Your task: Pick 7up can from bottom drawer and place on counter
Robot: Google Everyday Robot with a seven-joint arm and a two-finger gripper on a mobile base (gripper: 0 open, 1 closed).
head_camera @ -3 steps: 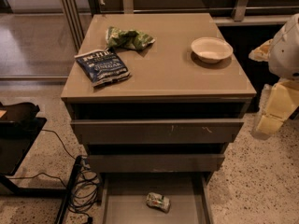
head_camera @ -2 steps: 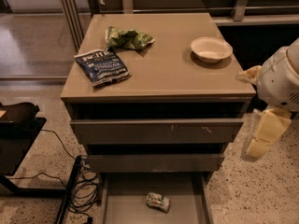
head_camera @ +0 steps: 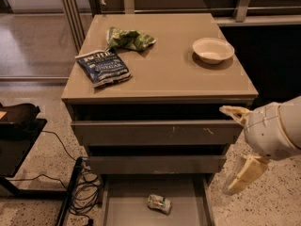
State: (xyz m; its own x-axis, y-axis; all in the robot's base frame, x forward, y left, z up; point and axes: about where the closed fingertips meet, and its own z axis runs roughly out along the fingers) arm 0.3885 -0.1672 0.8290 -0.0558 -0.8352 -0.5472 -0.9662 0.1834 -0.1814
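Gripper [head_camera: 238,144], wide open and empty, is hovering off the counter's [head_camera: 174,76] front-right corner, lining up for the can [head_camera: 159,204] in the drawer [head_camera: 188,201].

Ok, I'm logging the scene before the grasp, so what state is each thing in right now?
bottom drawer: pulled open.
7up can: dented, lying on its side in that drawer, not gripped.
gripper: open, empty, right of the cabinet at drawer height.
bowl: upright, empty, on the counter.
green chip bag: crumpled, on the counter.
blue chip bag: lying flat on the counter.
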